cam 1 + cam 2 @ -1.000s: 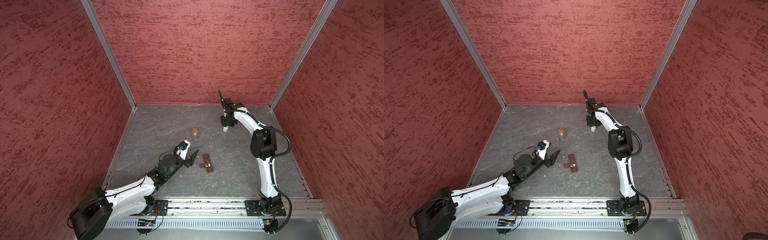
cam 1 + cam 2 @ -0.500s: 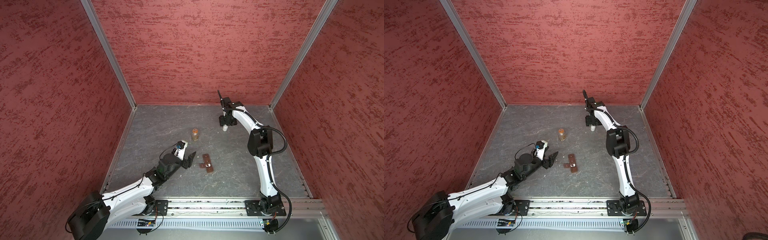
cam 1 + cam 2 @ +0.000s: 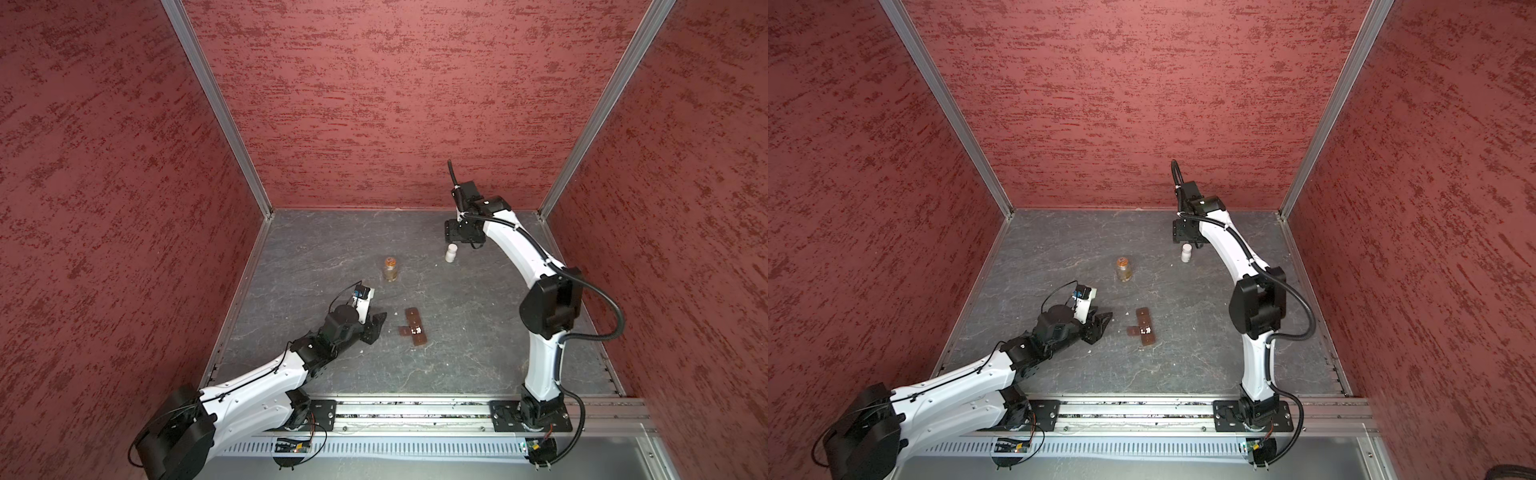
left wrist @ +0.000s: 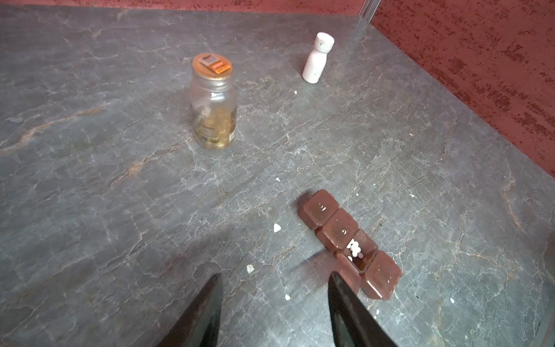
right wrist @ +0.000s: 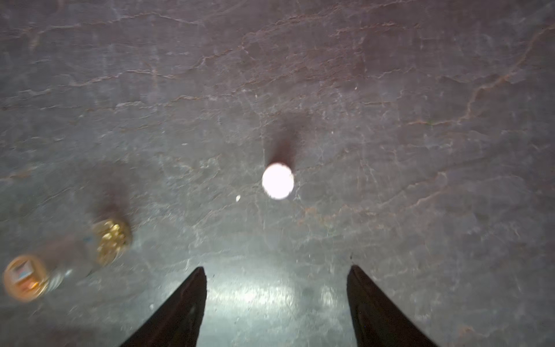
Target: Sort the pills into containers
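Note:
The containers are the cells of a brown pill box (image 3: pixel 415 326) (image 3: pixel 1146 326) (image 4: pixel 339 229) lying flat on the grey table. One cell stands open, its lid flipped sideways, with several white pills (image 4: pixel 355 249) inside. Loose pills (image 4: pixel 277 227) lie on the table beside the box. My left gripper (image 4: pixel 274 278) (image 3: pixel 376 327) hovers low just left of the box, open, with nothing between its fingers. My right gripper (image 5: pixel 276 270) (image 3: pixel 461 239) hangs open at the back right, just above and behind a white bottle (image 3: pixel 451 252) (image 5: pixel 277 181).
A clear bottle with an orange cap (image 3: pixel 390 269) (image 3: pixel 1123 269) (image 4: pixel 213 102) stands mid-table behind the box. The white bottle (image 4: pixel 316 58) stands upright near the back wall. Red walls close in the back and both sides. Tiny white crumbs (image 4: pixel 287 297) dot the table near the box.
My right gripper opened, let go of the white bottle and rose away from it. My left gripper drew back a little toward the near left and its jaws narrowed.

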`<state>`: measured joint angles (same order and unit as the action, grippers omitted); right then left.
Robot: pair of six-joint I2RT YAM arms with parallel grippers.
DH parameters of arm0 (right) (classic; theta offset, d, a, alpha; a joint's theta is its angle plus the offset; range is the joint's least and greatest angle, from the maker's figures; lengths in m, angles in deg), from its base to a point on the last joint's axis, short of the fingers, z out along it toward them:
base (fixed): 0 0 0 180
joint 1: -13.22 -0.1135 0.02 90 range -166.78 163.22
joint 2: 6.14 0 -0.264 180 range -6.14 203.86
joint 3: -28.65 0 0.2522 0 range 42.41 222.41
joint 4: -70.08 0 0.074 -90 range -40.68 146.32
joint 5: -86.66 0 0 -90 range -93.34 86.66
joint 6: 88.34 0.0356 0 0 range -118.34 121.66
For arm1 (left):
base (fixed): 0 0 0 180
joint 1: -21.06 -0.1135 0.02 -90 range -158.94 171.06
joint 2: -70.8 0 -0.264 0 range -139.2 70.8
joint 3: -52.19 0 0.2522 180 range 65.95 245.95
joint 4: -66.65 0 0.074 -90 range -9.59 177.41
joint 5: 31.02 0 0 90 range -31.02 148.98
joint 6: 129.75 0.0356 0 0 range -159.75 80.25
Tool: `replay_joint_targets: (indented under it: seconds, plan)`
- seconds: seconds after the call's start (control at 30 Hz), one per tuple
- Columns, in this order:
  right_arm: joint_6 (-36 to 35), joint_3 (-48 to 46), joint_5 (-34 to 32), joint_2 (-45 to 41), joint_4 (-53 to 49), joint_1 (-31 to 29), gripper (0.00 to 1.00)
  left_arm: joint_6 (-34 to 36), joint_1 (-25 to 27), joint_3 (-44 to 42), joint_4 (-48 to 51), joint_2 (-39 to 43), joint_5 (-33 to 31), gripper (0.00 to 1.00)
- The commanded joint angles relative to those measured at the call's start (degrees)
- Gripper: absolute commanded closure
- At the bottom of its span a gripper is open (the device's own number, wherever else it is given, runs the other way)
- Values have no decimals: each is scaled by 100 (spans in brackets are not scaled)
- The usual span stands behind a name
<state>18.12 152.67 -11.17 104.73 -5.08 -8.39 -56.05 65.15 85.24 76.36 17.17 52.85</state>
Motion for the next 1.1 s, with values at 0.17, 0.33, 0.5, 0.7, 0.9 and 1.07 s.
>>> replay_joint_targets:
  seconds: [0.17,0.33,0.5,0.7,0.9,1.07]
  plan:
    - [762,-2851,251,-1681,1327,-1131,41,-1302,234,95,1352,-46,79,71]
    - [1373,-4218,756,-2284,2023,-1626,62,-1930,424,92,1124,-496,229,90]
    - [1605,-5200,1087,-2530,2696,-1707,86,-2391,477,242,555,-1274,509,100]
    - [1688,-5770,1501,-2443,3332,-1707,91,-2834,604,518,-169,-2250,866,100]
    - [1694,-6009,1799,-2339,3703,-1709,91,-2929,762,783,-326,-2529,961,100]
    - [1712,-6151,2031,-2228,3905,-1707,90,-2932,805,938,-287,-2524,940,100]
